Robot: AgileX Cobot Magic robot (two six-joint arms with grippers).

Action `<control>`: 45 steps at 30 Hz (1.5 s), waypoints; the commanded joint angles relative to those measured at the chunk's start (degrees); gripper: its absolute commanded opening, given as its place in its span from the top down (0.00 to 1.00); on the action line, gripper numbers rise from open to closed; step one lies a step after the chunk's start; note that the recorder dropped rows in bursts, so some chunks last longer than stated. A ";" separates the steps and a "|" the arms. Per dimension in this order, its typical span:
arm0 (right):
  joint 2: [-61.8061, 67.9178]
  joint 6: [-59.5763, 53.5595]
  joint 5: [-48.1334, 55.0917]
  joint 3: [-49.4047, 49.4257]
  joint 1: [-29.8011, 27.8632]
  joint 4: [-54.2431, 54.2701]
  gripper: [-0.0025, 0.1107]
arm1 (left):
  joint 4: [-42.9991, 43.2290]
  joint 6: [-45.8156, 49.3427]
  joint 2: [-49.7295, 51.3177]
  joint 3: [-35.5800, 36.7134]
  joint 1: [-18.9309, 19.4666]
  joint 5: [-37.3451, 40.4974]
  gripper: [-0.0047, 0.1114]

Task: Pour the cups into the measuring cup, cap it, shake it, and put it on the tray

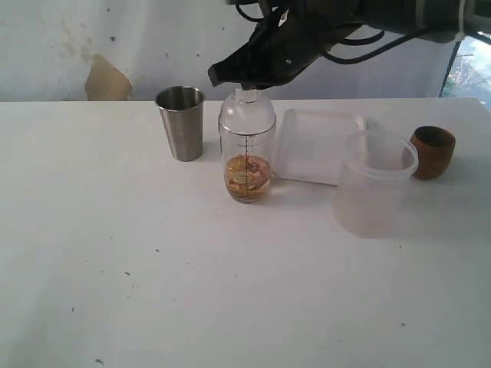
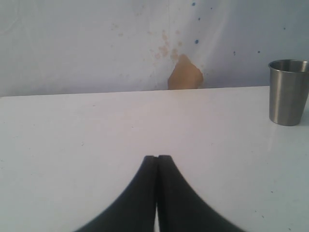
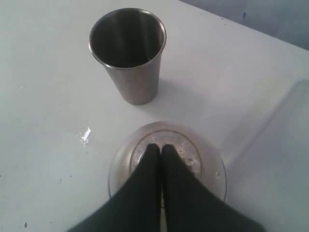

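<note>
The measuring cup (image 1: pixel 247 153) stands mid-table with a clear domed cap on top and amber contents at the bottom. My right gripper (image 1: pixel 219 77) hovers just above that cap (image 3: pixel 203 164), its jaws (image 3: pixel 161 147) shut with nothing between them. The steel cup (image 1: pixel 181 123) (image 3: pixel 128 53) stands upright and looks empty, left of the measuring cup. At the far right sits the wooden cup (image 1: pixel 433 152). The white tray (image 1: pixel 318 146) lies behind and right of the measuring cup. My left gripper (image 2: pixel 157 157) is shut and empty over bare table, well away from the steel cup (image 2: pixel 288 92).
A wide frosted plastic container (image 1: pixel 374 184) stands in front of the tray's right end, close to the wooden cup. A pale wall with a tan patch (image 1: pixel 106 80) runs along the table's far edge. The right arm's cables hang above the tray.
</note>
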 commanded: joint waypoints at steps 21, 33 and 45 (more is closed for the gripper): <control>1.85 -2.31 -7.33 0.36 1.13 1.45 0.98 | 0.17 -0.16 -0.17 0.31 -0.03 -0.47 0.96; -5.91 -4.55 -16.79 9.23 2.94 -0.35 0.98 | 0.17 -0.16 -0.17 0.31 -0.03 -0.47 0.96; -11.44 -4.15 -44.61 30.80 4.50 0.32 0.98 | 0.17 -0.16 -0.17 0.31 -0.03 -0.47 0.96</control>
